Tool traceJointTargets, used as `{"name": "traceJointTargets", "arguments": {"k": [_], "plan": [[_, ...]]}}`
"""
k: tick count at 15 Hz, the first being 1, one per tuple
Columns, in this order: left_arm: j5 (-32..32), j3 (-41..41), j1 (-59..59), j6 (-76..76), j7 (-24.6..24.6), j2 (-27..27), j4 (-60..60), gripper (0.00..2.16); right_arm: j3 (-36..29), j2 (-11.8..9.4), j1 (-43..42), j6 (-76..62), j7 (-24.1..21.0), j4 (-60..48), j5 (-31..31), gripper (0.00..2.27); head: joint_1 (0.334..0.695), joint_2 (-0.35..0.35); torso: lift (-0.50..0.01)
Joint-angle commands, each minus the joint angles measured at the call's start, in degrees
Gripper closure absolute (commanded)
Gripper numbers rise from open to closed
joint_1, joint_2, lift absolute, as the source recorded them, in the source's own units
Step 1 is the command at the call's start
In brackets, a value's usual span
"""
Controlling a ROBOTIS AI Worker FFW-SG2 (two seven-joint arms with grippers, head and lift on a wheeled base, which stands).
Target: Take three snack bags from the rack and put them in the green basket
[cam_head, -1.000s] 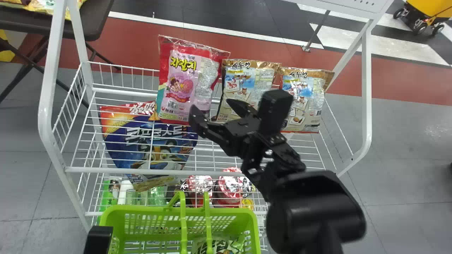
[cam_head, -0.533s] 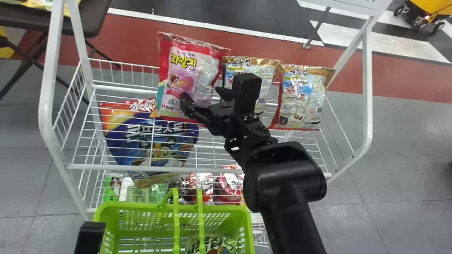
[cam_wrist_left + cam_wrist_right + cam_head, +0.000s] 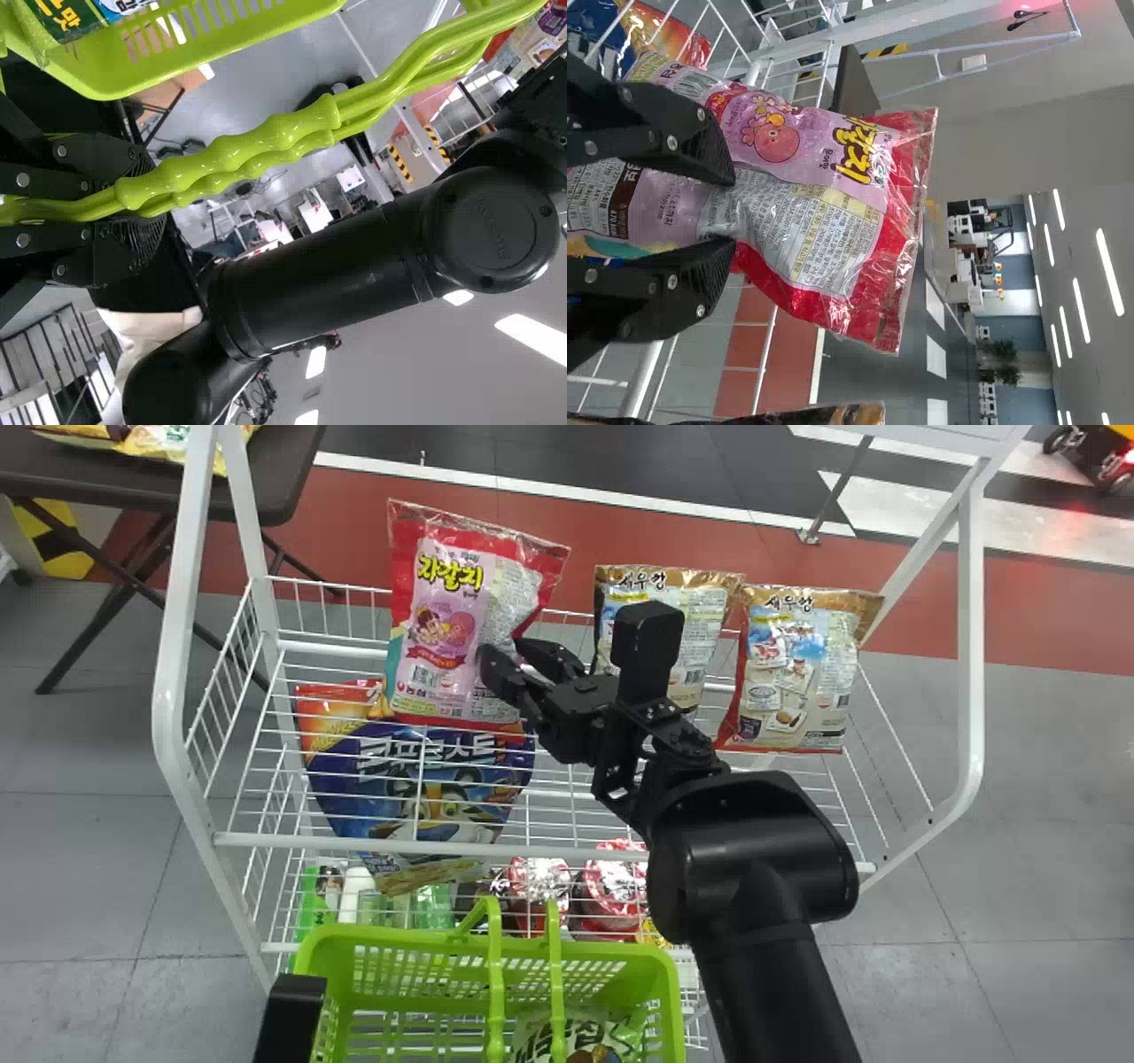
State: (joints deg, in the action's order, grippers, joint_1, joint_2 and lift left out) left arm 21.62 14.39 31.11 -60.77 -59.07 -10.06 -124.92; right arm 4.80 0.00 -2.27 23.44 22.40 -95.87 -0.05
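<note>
On the rack's (image 3: 166, 691) upper level, toward its left end, pink-and-red snack bag (image 3: 443, 629) upright, slightly tilted, my right gripper (image 3: 507, 654) on it. Right gripper fingers pinch a fold of that bag, puckered between the pads (image 3: 709, 155); the printed top sticks out past the tips. To the right on the rack, near its back: middle tan bag (image 3: 709, 615), partly behind my right arm, then right tan bag (image 3: 797, 682) beside it, both upright. In front of the rack, lower down: green basket (image 3: 664, 957), one green-and-white bag (image 3: 580, 1036) inside. Left gripper (image 3: 292, 1019) is at the basket's left side; the left wrist view has me clamping the green handles (image 3: 239, 150) between its fingers. Also on the rack: blue cereal bag (image 3: 381, 793) at the left end, behind front wires, and red-and-white cups (image 3: 616, 886) on the lower level. Dark table (image 3: 115, 478) beyond the rack's left side, yellow packs (image 3: 168, 441) on top.
</note>
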Motion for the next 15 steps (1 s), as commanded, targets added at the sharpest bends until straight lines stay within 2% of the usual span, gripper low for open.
{"name": "traceJointTargets", "arguments": {"k": [1,9,11,15], "plan": [[0.0,-0.24,0.0,-0.01,-0.08,-0.13,-0.15,1.37,-0.14,0.05,1.48,0.6,0.45,-2.04,0.32,2.13,0.695,-0.245,-0.008],[0.0,0.46,0.53,0.16,-0.08,-0.13,-0.68,1.37,-1.9,0.05,8.69,3.24,1.07,-12.85,0.41,2.13,0.695,-0.279,-0.008],[0.0,0.37,0.53,0.16,0.09,-0.22,-0.59,1.37,-3.13,0.05,13.17,3.77,1.51,-20.85,0.49,2.13,0.695,-0.288,-0.008],[0.0,0.46,0.61,0.16,0.53,-0.22,-0.77,1.37,-9.89,0.05,20.99,10.97,5.81,-35.7,-2.23,2.13,0.695,-0.337,-0.008]]}}
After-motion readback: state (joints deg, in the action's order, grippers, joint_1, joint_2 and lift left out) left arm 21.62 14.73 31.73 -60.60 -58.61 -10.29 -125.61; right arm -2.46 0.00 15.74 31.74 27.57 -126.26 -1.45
